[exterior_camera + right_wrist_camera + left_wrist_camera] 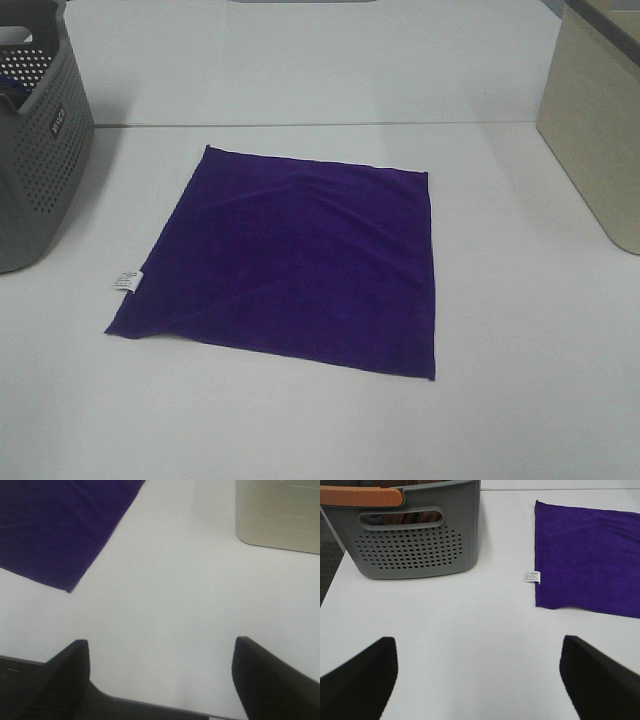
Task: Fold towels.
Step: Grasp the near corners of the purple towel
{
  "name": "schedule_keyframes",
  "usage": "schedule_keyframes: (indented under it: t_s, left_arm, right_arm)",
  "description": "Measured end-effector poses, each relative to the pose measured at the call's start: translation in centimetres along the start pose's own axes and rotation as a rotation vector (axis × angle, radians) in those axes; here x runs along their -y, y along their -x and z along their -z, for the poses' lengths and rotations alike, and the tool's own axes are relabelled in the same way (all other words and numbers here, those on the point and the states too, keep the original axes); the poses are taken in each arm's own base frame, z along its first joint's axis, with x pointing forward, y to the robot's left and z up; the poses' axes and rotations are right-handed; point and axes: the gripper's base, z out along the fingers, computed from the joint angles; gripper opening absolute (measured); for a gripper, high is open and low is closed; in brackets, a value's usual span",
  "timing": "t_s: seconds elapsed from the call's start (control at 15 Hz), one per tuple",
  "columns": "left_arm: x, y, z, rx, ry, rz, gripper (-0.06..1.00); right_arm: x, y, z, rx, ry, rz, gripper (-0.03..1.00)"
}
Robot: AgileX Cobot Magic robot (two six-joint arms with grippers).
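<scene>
Flat, unfolded: deep purple square cloth towel (300, 265) on white table (520, 380).
Jaws spread wide and empty on left gripper (478, 650) and right gripper (161, 647); grey perforated plastic basket (35, 150) nearby, contents unclear.

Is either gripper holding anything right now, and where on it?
Nothing is held. The left gripper and right gripper are both open; the deep purple square cloth towel lies flat, untouched.
</scene>
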Motion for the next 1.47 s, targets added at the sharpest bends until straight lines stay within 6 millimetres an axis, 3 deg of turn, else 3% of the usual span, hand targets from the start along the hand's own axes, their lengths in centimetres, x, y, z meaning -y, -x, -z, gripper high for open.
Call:
schedule_keyframes:
  t_s: [1.47]
  left_arm:
    - [0.0,0.0,0.0,0.0,0.0,0.0,0.81]
  right_arm:
    - [0.0,0.0,0.0,0.0,0.0,0.0,0.77]
